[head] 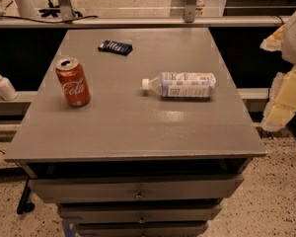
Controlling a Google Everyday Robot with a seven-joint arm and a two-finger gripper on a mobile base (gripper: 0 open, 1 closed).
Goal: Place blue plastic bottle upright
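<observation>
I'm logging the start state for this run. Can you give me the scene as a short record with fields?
surface: gray drawer cabinet top
blue plastic bottle: lying on its side, right of centre, white cap pointing left
Coca-Cola can: upright, left side, apart from the bottle
dark blue packet: flat, near the far edge
white pump bottle: upright, beyond the left edge, not on the top
gripper: at the view's right edge, beyond the right side, touching nothing on the top
task status: bottle not yet upright

Table (138, 130) bears can (73, 82), lying blue plastic bottle (185, 85), dark packet (115, 47); hand (286, 85) off right.
</observation>
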